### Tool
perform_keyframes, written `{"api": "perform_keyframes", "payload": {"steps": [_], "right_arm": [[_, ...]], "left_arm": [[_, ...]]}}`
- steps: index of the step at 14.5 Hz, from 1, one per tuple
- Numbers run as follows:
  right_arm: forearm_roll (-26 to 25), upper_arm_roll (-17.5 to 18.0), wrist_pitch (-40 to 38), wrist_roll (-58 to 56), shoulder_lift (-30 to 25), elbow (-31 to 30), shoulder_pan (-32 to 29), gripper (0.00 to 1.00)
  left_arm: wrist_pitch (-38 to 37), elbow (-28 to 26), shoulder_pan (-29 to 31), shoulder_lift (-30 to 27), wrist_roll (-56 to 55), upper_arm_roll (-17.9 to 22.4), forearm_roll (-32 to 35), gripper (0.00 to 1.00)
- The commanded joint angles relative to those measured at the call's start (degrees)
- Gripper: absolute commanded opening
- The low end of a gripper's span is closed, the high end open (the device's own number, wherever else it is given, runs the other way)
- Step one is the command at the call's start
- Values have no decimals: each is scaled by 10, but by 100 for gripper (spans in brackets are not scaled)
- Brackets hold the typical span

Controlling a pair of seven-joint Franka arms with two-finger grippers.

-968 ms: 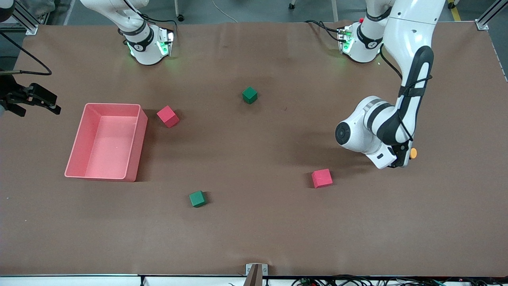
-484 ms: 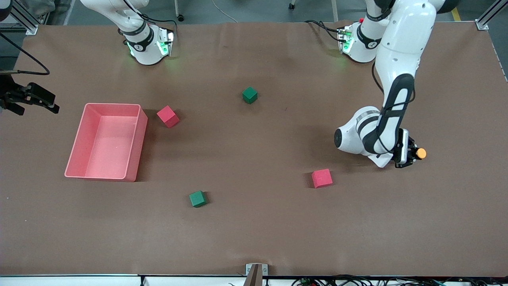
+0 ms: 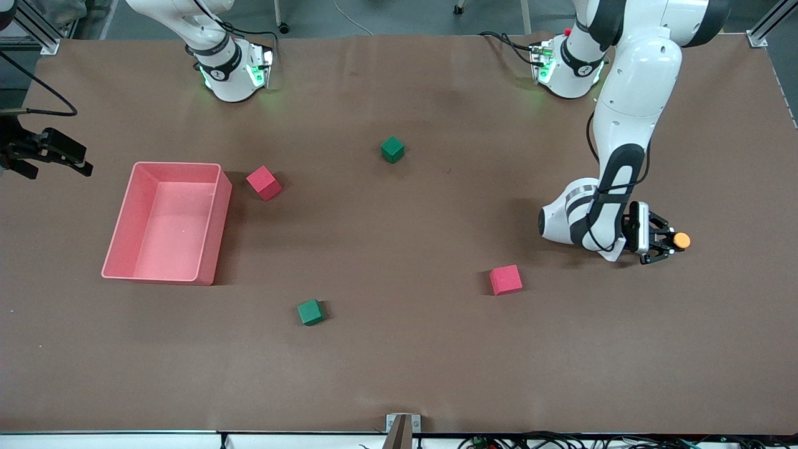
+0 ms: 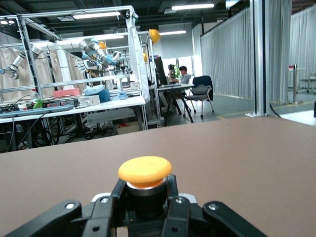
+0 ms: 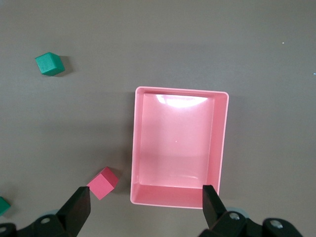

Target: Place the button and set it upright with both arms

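Observation:
The button (image 3: 681, 239) has a round orange cap on a short black body. My left gripper (image 3: 666, 241) is shut on that body and lies level, low over the table toward the left arm's end, well away from a red cube (image 3: 505, 279). In the left wrist view the button (image 4: 145, 170) sits between the fingers (image 4: 106, 210) with its cap pointing out past the tips of the left gripper (image 4: 145, 200). My right gripper (image 3: 75, 159) hangs open and high at the right arm's end, and the right wrist view shows this right gripper (image 5: 145, 193) above the pink bin (image 5: 181, 90).
The pink bin (image 3: 177, 165) stands at the right arm's end with a second red cube (image 3: 263, 183) beside it. One green cube (image 3: 392, 149) lies mid-table nearer the bases, another (image 3: 310, 312) nearer the front camera. The right wrist view shows a green cube (image 5: 49, 64) and a red cube (image 5: 102, 182).
The left arm has swung toward its own end of the table, carrying the button outward with the wrist turned. The right gripper has hardly moved.

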Motion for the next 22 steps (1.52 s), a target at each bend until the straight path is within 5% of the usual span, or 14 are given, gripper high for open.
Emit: {"api": "perform_keyframes", "payload": {"steps": [1, 22], "right_arm": [[7, 2, -15, -1, 3, 16, -8, 100], [7, 3, -18, -4, 3, 32, -32, 100]], "left_arm": [[-22, 6, 4, 6, -26, -1, 19, 0], [31, 4, 14, 29, -20, -10, -6, 0]]}}
